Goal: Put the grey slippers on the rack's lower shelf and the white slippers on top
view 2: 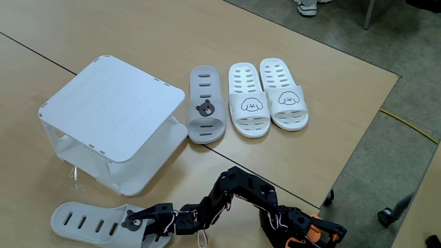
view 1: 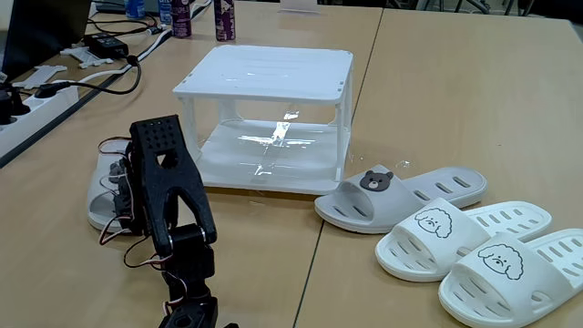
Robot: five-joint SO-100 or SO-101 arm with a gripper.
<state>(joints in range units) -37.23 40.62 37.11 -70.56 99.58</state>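
The white rack [view 1: 264, 71] [view 2: 110, 100] stands mid-table, and its glossy lower shelf [view 1: 273, 150] is bare. One grey slipper [view 1: 401, 196] [view 2: 205, 103] with a bear emblem lies beside the rack. The two white slippers [view 1: 465, 235] [view 2: 248, 100] with dog faces lie next to it, side by side. A second grey slipper [view 1: 96, 196] [view 2: 86, 220] lies in front of the rack's open side. My gripper [view 1: 117, 187] [view 2: 141, 224] sits at its strap end, fingers part open. The black arm hides the strap itself.
A power strip [view 1: 36, 105] and black cables [view 1: 118, 64] run along the left in one fixed view, with bottles [view 1: 225, 20] at the back. The table's edge [view 2: 358, 131] drops to the floor just beyond the slippers. A seam [view 1: 319, 246] splits the tabletop.
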